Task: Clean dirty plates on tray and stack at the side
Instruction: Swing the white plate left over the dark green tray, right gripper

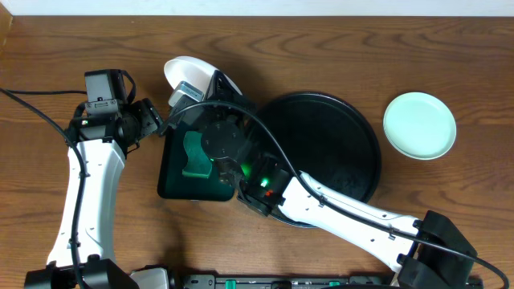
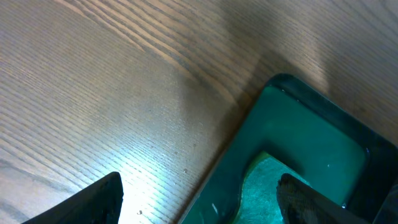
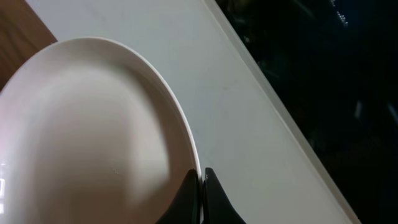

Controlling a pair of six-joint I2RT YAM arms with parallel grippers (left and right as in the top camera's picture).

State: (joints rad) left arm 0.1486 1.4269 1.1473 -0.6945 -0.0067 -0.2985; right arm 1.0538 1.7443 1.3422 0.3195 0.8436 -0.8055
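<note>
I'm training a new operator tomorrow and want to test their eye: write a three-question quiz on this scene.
1. True or false: the right gripper is shut on the rim of a white plate.
2. Fill in: over the corner of the dark green tray, the left gripper holds its jaws ____.
3. The pale mint plate lies: A in the dark green tray; B on the table, right of the black round tray; C in the left gripper.
Key: 1 true; 2 open; 3 B.

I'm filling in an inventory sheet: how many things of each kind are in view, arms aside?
Plates: 2, white plate and mint plate
Trays: 2, black round tray and green rectangular tray
Sponges: 1, green sponge
Total: 5
</note>
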